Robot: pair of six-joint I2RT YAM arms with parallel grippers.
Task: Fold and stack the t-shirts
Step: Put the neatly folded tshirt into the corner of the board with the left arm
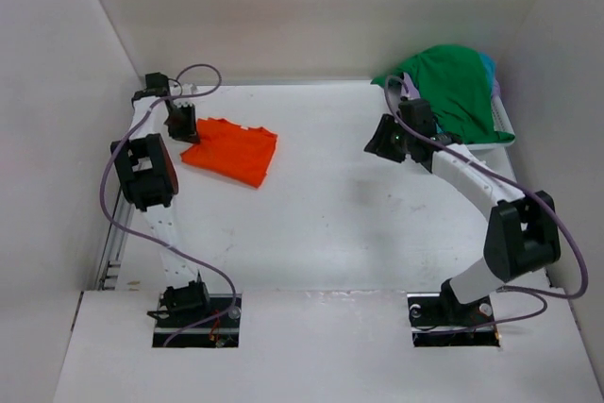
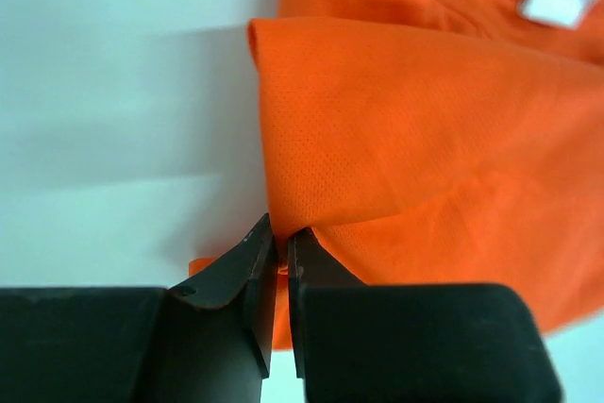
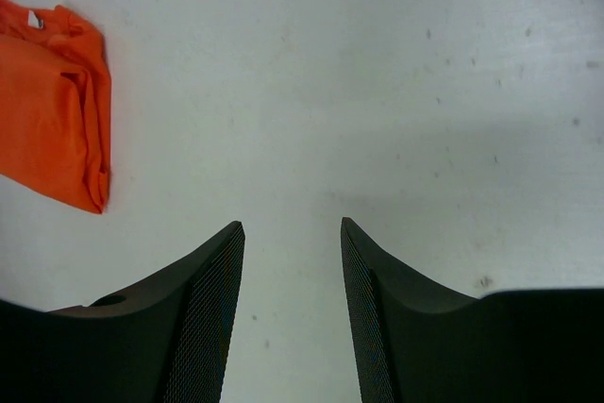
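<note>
Here, upper left, the downturned left gripper (image 1: 187, 134) pinches a folded edge of the fine-mesh orange t-shirt (image 1: 231, 153); the right gripper (image 3: 291, 228) hangs parted, empty.

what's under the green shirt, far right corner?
The green shirt is draped over a white basket. A sliver of light blue cloth peeks out beneath it. Some lavender cloth in the basket shows too.

— What is lying on the white table (image 1: 340, 214)?
— A folded orange t-shirt (image 1: 231, 151) is lying flat, its edge touching the left gripper (image 1: 184, 134) and stretching away to that gripper's right.
— Anything else?
— A white basket (image 1: 503, 122) is sitting just beyond the right gripper (image 1: 385, 143).
</note>
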